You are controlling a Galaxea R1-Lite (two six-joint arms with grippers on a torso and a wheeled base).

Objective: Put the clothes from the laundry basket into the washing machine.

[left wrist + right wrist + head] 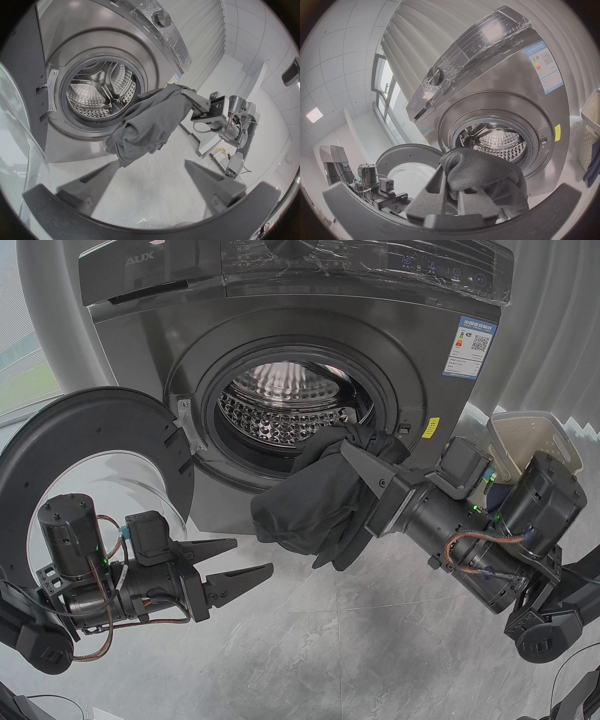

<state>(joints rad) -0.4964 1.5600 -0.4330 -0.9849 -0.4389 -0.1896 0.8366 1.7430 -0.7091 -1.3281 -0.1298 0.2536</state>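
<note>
– At centre frame in the head view, by the drum mouth: right pincer (351, 452) clamped on a crumpled dark grey cloth garment (306, 502).
– Garment's place, exactly?
– Bunched top against the lower right rim of the opening of the grey front-loading washing machine (300, 321); rest hanging outside, down the front panel, above the grey tiled floor (337, 646).
– And the left pincer (253, 554)?
– Lower left of frame, fingers apart, gripping nothing, just below the swung-open round door (81, 427).
– Basket?
– Pale plastic laundry basket (531, 434) at right edge, beside the machine, dark blue cloth (592, 162) draped over its rim.
</note>
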